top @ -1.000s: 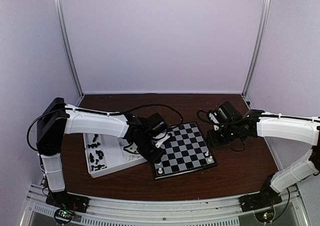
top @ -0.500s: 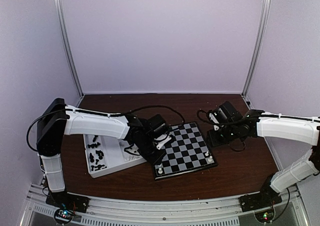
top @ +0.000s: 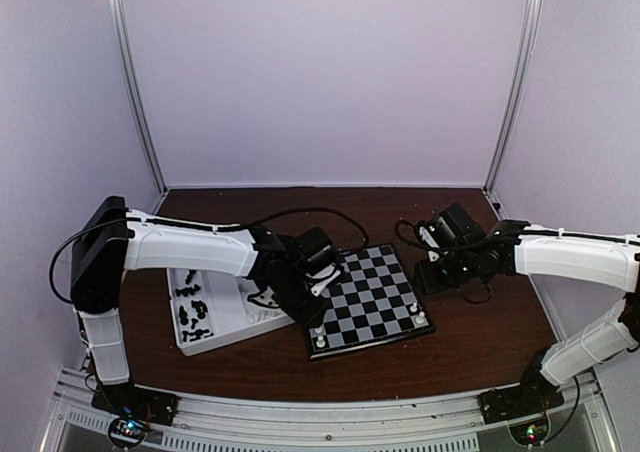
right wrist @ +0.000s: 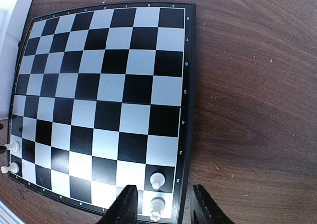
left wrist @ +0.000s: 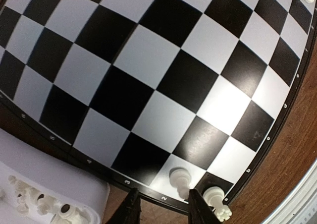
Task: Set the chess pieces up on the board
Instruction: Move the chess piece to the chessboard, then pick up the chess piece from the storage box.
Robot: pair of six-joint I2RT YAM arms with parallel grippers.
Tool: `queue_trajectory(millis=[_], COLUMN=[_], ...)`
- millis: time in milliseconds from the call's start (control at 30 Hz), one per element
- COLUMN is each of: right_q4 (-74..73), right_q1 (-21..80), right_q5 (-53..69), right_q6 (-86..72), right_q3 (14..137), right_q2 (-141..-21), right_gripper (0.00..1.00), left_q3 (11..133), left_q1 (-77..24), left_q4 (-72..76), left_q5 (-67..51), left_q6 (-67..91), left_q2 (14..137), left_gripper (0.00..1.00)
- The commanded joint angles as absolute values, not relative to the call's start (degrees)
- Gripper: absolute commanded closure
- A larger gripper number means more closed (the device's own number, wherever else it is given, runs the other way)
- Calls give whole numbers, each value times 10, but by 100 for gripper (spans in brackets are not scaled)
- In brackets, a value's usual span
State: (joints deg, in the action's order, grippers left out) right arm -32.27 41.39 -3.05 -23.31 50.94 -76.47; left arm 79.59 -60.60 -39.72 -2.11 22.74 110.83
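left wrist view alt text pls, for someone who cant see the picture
A black-and-white chessboard fills the view from close above, with two cream-white pieces on its nearest corner: one just ahead of the open left gripper, the other on the corner square. At bottom left a white tray holds more cream pieces; brown table shows at right.

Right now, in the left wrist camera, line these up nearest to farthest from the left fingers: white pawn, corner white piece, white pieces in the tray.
1. White pawn: on the board's edge, right at the left fingers' tips.
2. Corner white piece: next square over, lower right.
3. White pieces in the tray: off the board, lower left.
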Motion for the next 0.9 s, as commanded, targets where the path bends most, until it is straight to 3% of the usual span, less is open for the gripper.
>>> queue_trajectory(millis=[0, 233, 667, 867], right_q4=[-317, -315, -313, -316], right_q1=[412, 412, 412, 412], right_q5=[-45, -45, -42, -46], right_q6=[-232, -233, -233, -232], right_q3=[508, 507, 508, 509], right_q2=[-755, -755, -756, -756], right_gripper=[61, 61, 61, 61], left_q3=[805, 757, 707, 712], left_q1=[-608, -580, -486, -486], left_q4=[-389, -377, -384, -379], left_q5=[42, 104, 23, 7], left_q6=[245, 246, 232, 228], left_q2=[1054, 990, 985, 1003], left_gripper=[66, 68, 76, 72])
